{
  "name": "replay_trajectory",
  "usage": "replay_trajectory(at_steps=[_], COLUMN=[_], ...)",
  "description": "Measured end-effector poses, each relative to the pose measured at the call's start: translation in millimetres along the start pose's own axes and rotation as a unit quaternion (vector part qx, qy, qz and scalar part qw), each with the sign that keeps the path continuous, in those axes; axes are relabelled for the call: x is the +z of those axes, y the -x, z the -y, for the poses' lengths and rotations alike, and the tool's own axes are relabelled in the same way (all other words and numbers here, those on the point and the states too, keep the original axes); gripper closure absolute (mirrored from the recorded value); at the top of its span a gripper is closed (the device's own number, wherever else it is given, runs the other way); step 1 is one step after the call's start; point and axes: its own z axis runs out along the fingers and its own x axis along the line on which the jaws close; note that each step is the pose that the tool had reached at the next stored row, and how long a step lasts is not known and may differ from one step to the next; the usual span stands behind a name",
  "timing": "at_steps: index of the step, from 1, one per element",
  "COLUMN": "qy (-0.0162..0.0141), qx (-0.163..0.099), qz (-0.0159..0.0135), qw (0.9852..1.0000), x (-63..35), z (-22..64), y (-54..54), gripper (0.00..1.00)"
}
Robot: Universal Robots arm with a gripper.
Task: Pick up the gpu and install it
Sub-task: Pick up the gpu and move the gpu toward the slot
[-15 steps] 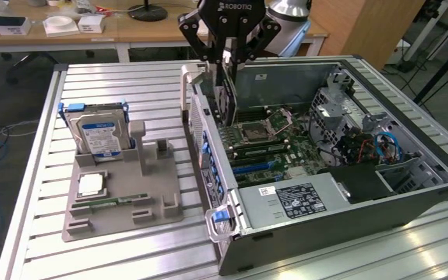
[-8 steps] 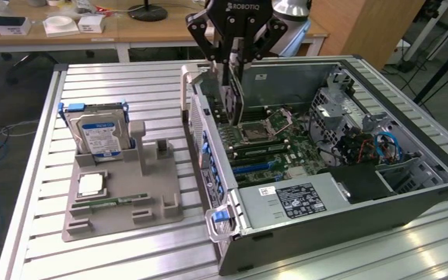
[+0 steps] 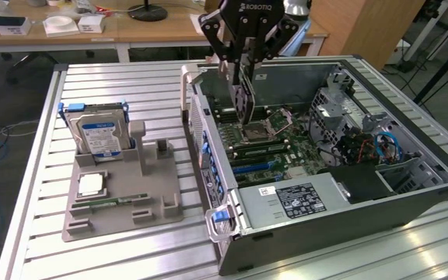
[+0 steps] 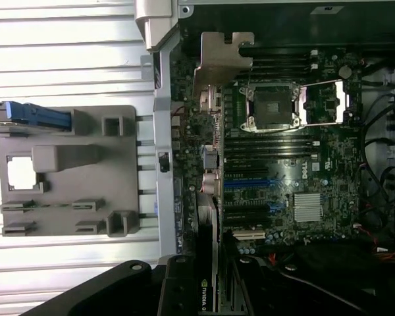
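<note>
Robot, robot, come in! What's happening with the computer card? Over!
Copy: gripper shut on the gpu. Card upright above the open case, over the motherboard, not yet slotted. Nothing seen blocking below it.

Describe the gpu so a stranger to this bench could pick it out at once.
Find the open computer case on the slatted metal table. Above its motherboard the black gripper holds the gpu, a thin black card hanging on edge. Unlike the blue-labelled hard drive standing in the grey holder, it is dark, slim and in the gripper's grasp.
</note>
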Motion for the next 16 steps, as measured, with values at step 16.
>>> replay_trajectory(at_steps=[16], qy=[0.0000], qx=[-0.001], qz=[0.0000], qw=[1.0000], x=[0.4], z=[-1.7], y=[23.7], gripper=[0.74])
